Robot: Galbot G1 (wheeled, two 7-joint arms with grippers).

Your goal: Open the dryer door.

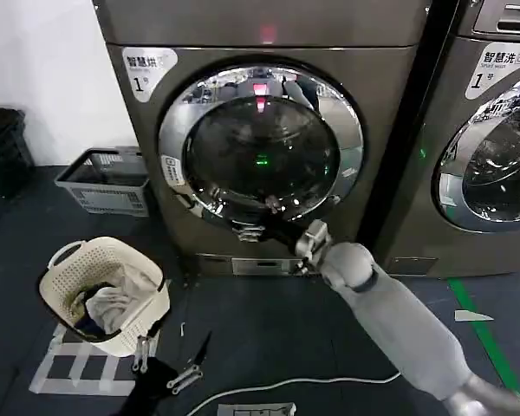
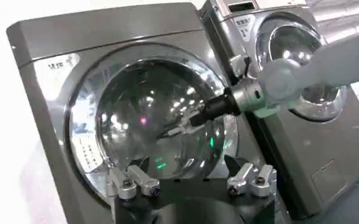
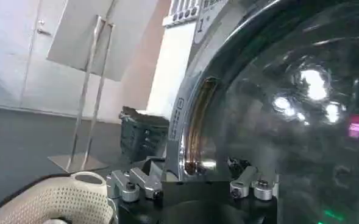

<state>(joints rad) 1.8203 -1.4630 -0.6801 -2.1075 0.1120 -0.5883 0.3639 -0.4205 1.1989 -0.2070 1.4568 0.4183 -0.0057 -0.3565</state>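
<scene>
Laundry sits in the cream basket [image 1: 104, 295] on the floor at about eight o'clock from the machine, with the left gripper [image 1: 165, 366] parked low just beside it, fingers spread and holding nothing. Further right, the dryer door [image 1: 260, 143] fills the front of the machine and looks closed or at most barely ajar. The right gripper [image 1: 253, 227] reaches in at the door's six to seven o'clock, its fingers spread to either side of the chrome rim edge [image 3: 188, 161], not yet visibly clamped. That rim is probably slick, rigid metal, and the door heavy enough to swing stiffly on its hinge, so a firm hold on the rim lip seems wiser than touching the tinted glass, which could slip.
</scene>
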